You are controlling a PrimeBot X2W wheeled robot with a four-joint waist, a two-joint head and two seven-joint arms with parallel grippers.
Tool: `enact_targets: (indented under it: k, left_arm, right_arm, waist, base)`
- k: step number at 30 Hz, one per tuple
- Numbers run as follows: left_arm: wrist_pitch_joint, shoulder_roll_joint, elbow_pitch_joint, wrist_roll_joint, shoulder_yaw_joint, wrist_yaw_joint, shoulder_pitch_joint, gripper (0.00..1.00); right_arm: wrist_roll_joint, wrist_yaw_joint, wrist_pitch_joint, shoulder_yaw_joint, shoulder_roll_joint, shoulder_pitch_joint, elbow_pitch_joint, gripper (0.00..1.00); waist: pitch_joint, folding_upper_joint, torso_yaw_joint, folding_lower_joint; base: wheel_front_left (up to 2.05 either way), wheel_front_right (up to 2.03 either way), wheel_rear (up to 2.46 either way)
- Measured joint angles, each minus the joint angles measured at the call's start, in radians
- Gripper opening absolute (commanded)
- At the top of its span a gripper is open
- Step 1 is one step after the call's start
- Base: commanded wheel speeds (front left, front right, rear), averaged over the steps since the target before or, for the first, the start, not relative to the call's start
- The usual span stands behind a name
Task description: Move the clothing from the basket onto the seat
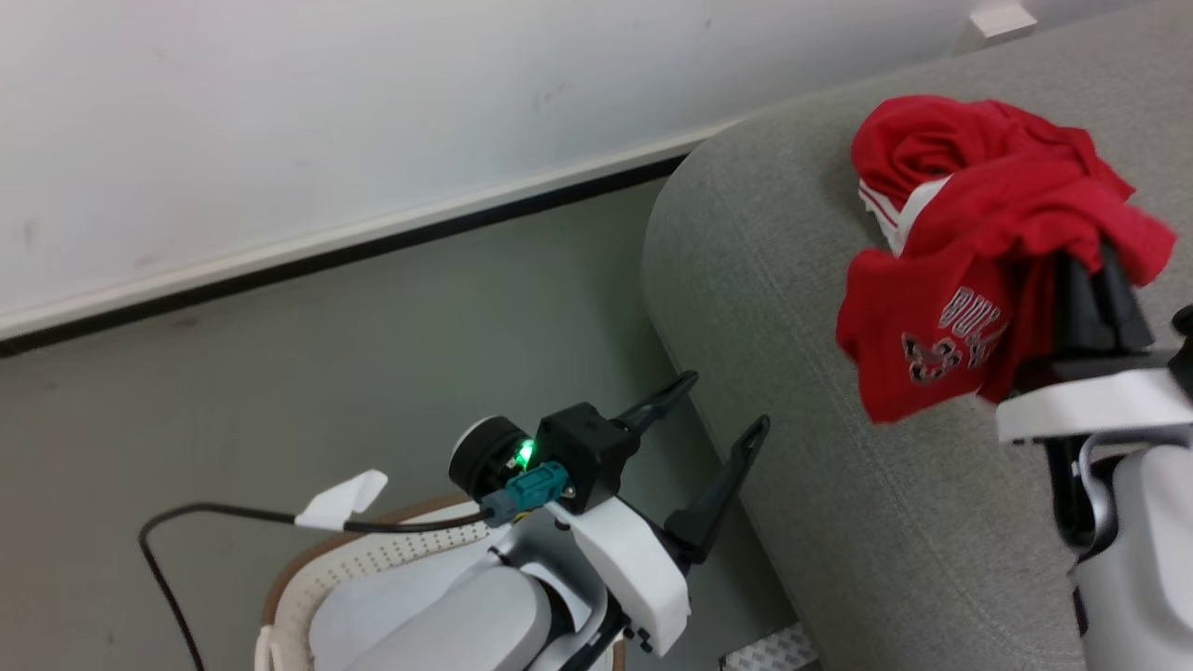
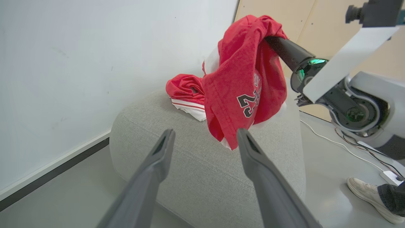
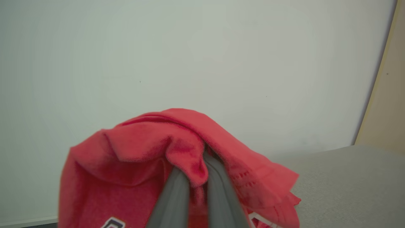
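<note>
Right gripper [image 1: 1098, 270], its two long dark fingers pinched together on a red thin-fabric "BULLS 23" jersey [image 1: 941, 345], holds it over the large light-grey upholstered sofa [image 1: 792, 280].

The jersey drapes over the fingertips and hangs towards the cushion; whether its hem touches I cannot tell. Just beside it, a second red garment with white stripe trim [image 1: 909, 149] lies bunched on the sofa. The left gripper [image 1: 725, 403] hangs empty, fingers wide apart, between the sofa's rounded edge and the white perforated plastic basket with a brown rim [image 1: 317, 550], whose inside the left forearm mostly hides. This looks like the placing step: next, lower the cloth onto the seat, part the fingers, and draw back without snagging the fabric.
</note>
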Motion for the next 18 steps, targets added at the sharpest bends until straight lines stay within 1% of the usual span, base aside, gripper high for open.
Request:
enact_targets:
  k: [5,7,11,15,18]
  left_arm:
    - [0.028,-0.002,-0.020,0.025,-0.007,-0.014,-0.078,1.00]
    - [0.030,-0.008,-0.029,0.034,-0.011,-0.018,-0.105,1.00]
    - [0.034,-0.016,-0.042,0.056,-0.011,-0.021,-0.145,1.00]
    - [0.037,-0.013,-0.063,0.072,0.000,-0.013,-0.183,1.00]
    - [0.035,-0.004,-0.076,0.082,0.012,-0.003,-0.197,1.00]
  right_arm:
    - [-0.067,0.000,0.000,-0.141,0.000,-0.155,0.053,0.00]
    - [-0.095,0.000,0.000,-0.201,-0.009,-0.221,0.080,0.00]
    - [-0.124,0.000,0.000,-0.347,-0.067,-0.354,0.133,0.00]
    - [-0.171,0.000,0.000,-0.491,-0.163,-0.466,0.213,0.00]
    - [-0.204,0.000,0.000,-0.589,-0.210,-0.515,0.277,0.00]
  waist:
    - [0.096,0.0000,0.027,0.0000]
    - [0.136,0.0000,0.041,0.0001]
    - [0.215,0.0000,0.072,0.0001]
    - [0.293,0.0000,0.108,0.0001]
    - [0.346,0.0000,0.137,0.0001]
  base:
    - [0.00,0.00,0.00]
    - [0.00,0.00,0.00]
    - [0.00,0.00,0.00]
    - [0.00,0.00,0.00]
    - [0.00,0.00,0.00]
